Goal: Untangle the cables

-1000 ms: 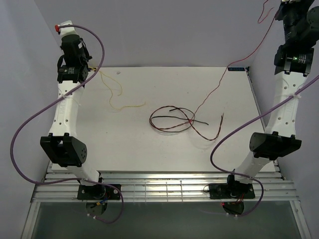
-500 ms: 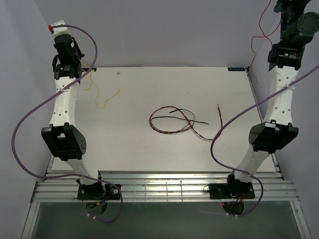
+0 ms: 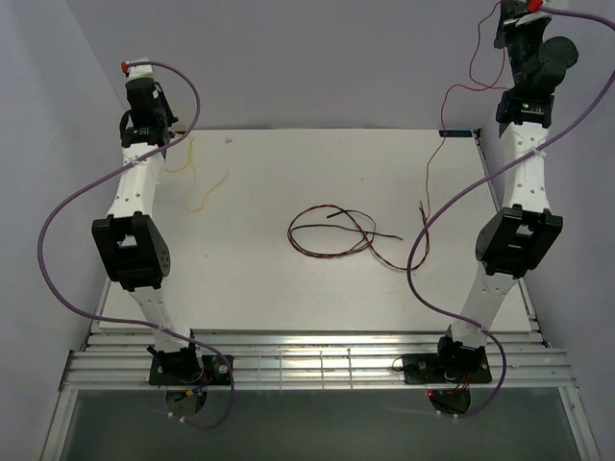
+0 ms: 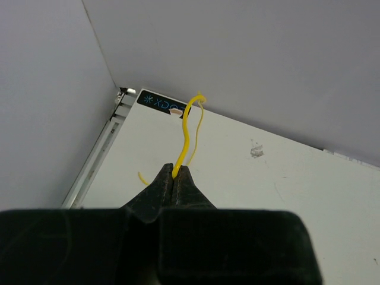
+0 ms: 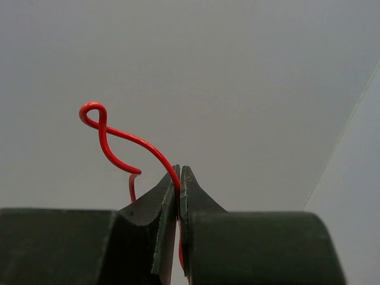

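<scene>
My left gripper (image 3: 165, 133) is at the back left corner, shut on a thin yellow cable (image 3: 202, 187); in the left wrist view the yellow cable (image 4: 186, 130) rises from between the closed fingertips of the gripper (image 4: 175, 170). My right gripper (image 3: 509, 21) is high at the back right, shut on a thin red cable (image 3: 430, 173) that hangs down to the table. In the right wrist view the red cable (image 5: 113, 135) curls out of the closed gripper (image 5: 179, 170). A loose looped bundle of red and black cables (image 3: 332, 230) lies mid-table.
White table (image 3: 288, 288) with grey walls close on both sides and behind. A small black label (image 3: 456, 133) sits at the back right edge, and another one (image 4: 155, 102) at the back left corner. Metal rails (image 3: 317, 360) run along the near edge.
My right gripper moved lower and pulled the red cable out of the middle bundle; it now hangs at the right. My left gripper dragged the yellow cable toward the back left.
</scene>
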`<state>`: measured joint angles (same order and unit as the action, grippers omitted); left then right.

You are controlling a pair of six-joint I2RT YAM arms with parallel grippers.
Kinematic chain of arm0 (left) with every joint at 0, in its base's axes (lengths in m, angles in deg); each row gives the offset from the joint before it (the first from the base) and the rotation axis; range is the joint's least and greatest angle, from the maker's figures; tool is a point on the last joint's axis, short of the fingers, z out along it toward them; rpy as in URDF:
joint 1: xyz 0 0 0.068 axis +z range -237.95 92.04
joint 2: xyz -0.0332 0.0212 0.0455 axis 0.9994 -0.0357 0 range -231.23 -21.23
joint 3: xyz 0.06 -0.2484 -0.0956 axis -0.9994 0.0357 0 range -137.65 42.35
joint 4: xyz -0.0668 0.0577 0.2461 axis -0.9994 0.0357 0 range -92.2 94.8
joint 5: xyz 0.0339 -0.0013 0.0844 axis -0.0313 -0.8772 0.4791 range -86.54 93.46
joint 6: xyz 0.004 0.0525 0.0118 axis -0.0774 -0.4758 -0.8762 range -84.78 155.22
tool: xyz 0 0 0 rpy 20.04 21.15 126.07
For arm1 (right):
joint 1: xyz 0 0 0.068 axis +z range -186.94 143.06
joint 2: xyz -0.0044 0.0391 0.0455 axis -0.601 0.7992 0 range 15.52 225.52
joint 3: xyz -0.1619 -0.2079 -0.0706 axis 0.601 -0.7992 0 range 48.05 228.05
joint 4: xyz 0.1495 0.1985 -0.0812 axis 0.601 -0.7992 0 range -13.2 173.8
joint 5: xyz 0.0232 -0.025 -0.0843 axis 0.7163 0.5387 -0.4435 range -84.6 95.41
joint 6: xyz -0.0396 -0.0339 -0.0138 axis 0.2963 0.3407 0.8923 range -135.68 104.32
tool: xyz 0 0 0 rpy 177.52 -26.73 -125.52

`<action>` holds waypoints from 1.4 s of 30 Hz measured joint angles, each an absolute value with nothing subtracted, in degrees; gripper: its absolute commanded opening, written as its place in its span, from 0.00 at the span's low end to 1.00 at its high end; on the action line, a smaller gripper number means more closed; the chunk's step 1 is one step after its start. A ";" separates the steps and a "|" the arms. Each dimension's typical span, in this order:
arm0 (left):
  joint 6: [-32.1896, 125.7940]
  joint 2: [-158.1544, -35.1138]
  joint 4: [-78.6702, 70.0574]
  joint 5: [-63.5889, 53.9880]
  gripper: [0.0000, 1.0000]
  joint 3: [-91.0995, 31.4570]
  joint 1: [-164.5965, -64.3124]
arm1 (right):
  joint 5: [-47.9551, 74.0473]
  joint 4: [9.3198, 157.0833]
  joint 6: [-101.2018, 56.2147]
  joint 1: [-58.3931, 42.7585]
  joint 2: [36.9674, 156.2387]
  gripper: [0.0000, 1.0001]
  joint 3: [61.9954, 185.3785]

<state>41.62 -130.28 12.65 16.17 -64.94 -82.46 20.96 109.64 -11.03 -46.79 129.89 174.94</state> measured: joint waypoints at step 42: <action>48.96 -140.08 23.03 -0.38 0.98 -56.30 -83.00 | 12.02 86.58 -16.65 -43.80 144.23 0.54 153.26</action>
